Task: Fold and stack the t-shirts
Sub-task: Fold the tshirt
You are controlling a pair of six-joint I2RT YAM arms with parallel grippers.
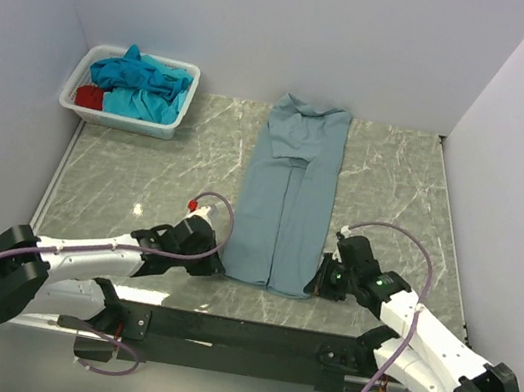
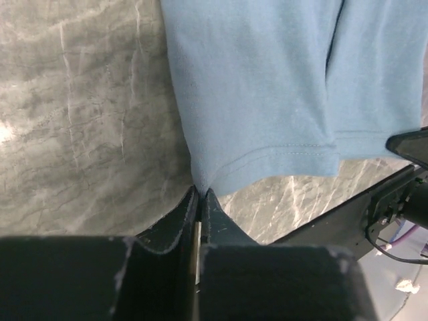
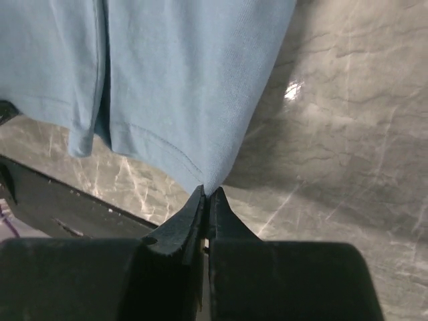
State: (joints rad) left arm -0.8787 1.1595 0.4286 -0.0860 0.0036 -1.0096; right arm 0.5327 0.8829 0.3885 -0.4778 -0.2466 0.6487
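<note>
Left gripper (image 2: 200, 195) and right gripper (image 3: 206, 194) each clench a near hem corner of the t-shirt (image 1: 288, 191), close to the table (image 1: 144, 175) edge. Its long axis runs away from the arms, collar farthest.

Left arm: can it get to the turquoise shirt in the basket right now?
Probably not yet. The left claw is shut on the near corner of the grey-blue shirt, so it would drag that along. The table between it and the basket looks bare.
</note>
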